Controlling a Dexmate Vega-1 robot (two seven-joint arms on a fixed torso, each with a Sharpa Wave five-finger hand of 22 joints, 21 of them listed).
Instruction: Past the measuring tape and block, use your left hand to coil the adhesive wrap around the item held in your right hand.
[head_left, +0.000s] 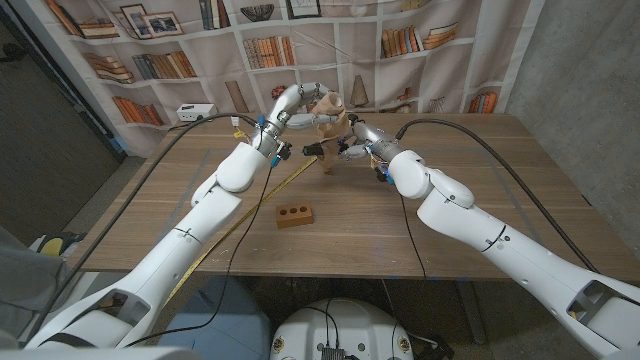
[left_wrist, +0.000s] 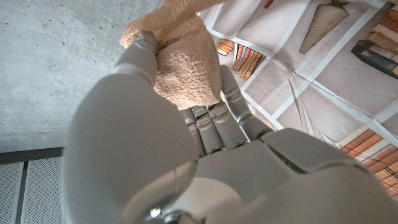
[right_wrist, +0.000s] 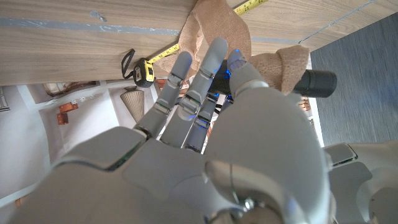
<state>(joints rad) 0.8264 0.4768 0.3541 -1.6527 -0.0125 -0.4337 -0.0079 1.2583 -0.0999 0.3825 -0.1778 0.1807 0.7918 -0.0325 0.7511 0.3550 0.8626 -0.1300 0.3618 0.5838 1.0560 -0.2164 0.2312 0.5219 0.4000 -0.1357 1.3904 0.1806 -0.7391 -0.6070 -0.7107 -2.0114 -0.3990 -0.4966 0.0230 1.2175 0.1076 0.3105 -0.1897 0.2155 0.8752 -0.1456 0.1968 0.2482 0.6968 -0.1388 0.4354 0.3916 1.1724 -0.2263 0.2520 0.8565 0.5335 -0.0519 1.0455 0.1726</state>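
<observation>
1. Tan adhesive wrap (left_wrist: 183, 68) is gripped in the fingers of the left hand (head_left: 296, 103), raised above the far table, presumably so a free length can be carried round the item.
2. A dark cylindrical item (right_wrist: 317, 81), partly wound already, is clasped by the right hand (head_left: 358, 138); it is held off the wooden table (head_left: 470, 200), likely to leave room for coiling.
3. Nearer the robot, the yellow measuring tape (head_left: 240, 220) and the brown block (head_left: 296, 215) are seen lying well apart from both hands.
</observation>
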